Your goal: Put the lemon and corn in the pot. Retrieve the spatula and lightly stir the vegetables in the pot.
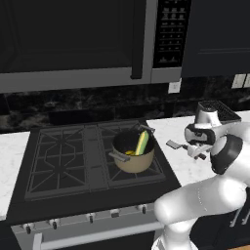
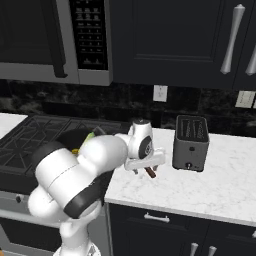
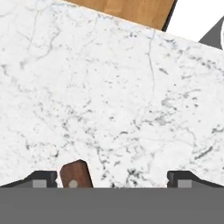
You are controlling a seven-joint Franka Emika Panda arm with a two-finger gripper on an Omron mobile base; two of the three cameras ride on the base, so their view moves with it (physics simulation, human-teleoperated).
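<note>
Fingers: the two dark fingertips (image 3: 44,178) stand spread wide apart with nothing gripped between them; the gripper (image 3: 112,179) points straight down at the counter.
Spatula: the brown end of its wooden handle (image 3: 75,175) lies on the marble just inside the left fingertip, off-centre in the gap (the blade end is out of the hand view). From the left base view the spatula (image 1: 174,144) rests flat on the counter, right of the stove.
Pot: the pot (image 1: 133,152) sits on the right front burner, with the corn (image 1: 142,142) leaning against its inner wall and the lemon (image 1: 130,153) low inside. Both loaded; stirring remains.
Reason for pose: the wide opening looks suited to straddling the handle; a sideways correction seems needed to centre it.
Edges: the counter (image 3: 109,96) ends at the top of the hand view, with wood floor beyond.
Free room: bare marble surrounds the handle; the toaster (image 2: 190,142) stands near on the far side of the hand.
</note>
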